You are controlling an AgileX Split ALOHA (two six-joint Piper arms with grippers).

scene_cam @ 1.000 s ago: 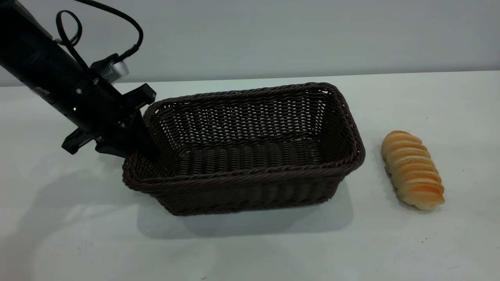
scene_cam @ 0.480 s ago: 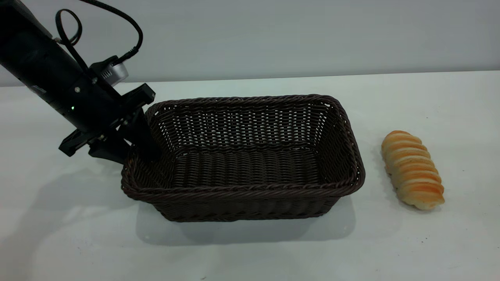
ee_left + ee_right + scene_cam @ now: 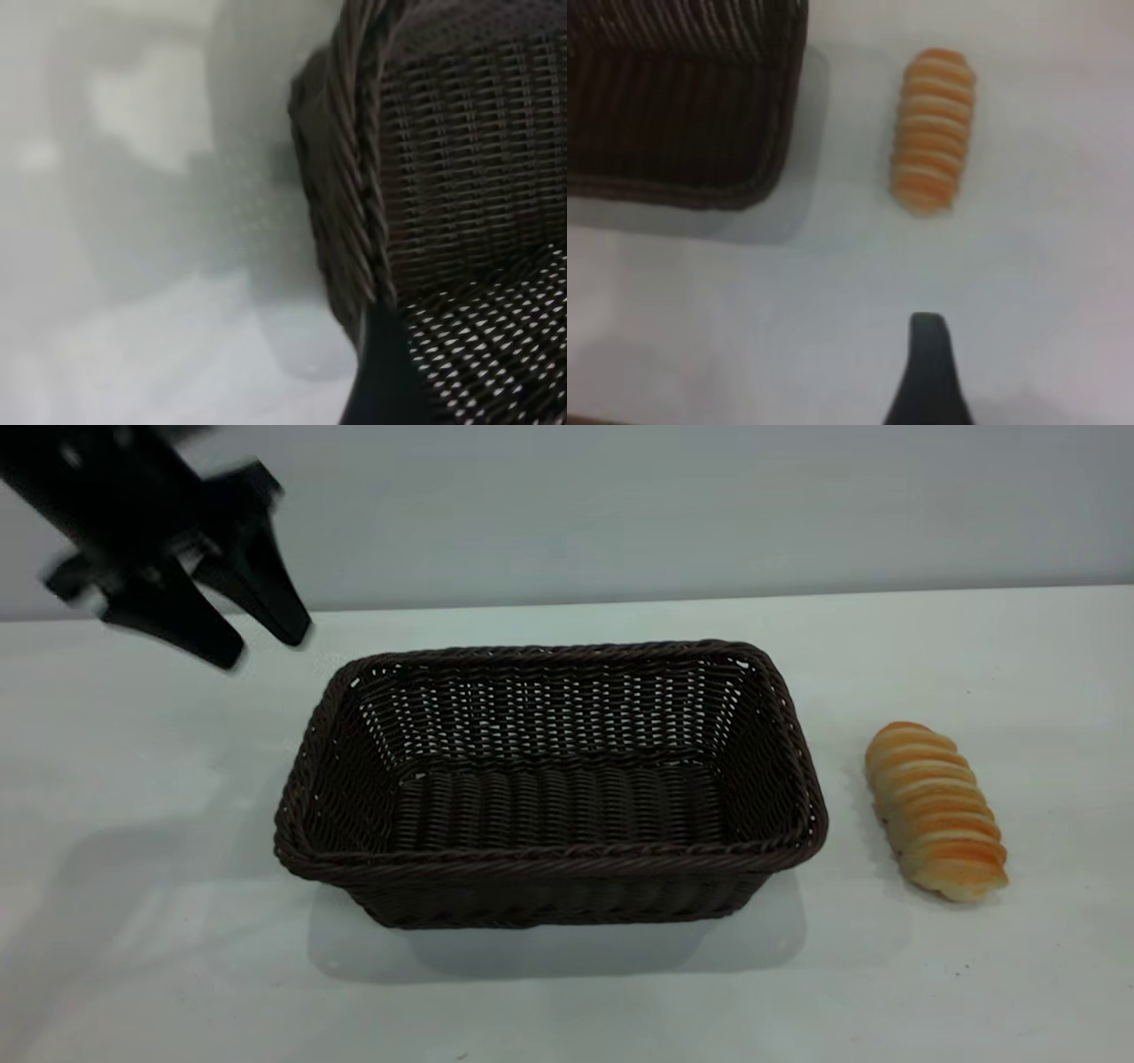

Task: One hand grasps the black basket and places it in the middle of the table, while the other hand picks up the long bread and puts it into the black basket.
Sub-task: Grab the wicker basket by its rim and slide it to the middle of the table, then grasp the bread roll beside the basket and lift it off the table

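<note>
Lifted clear of the black basket (image 3: 549, 779) since a moment ago, left gripper (image 3: 257, 638) spread open and empty; long bread (image 3: 937, 811) liable to roll if nudged by the right gripper (image 3: 930, 372), its opening impossible to tell.

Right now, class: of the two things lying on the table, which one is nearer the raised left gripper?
The black basket. Its left end lies just below the open left gripper, while the long bread lies beyond the basket's far right end.

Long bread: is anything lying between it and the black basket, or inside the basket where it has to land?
Nothing visible. The long bread lies on bare table just right of the black basket, with only a clear strip between them. The basket's floor is empty. The left pincer hangs open, above and left of the basket.
</note>
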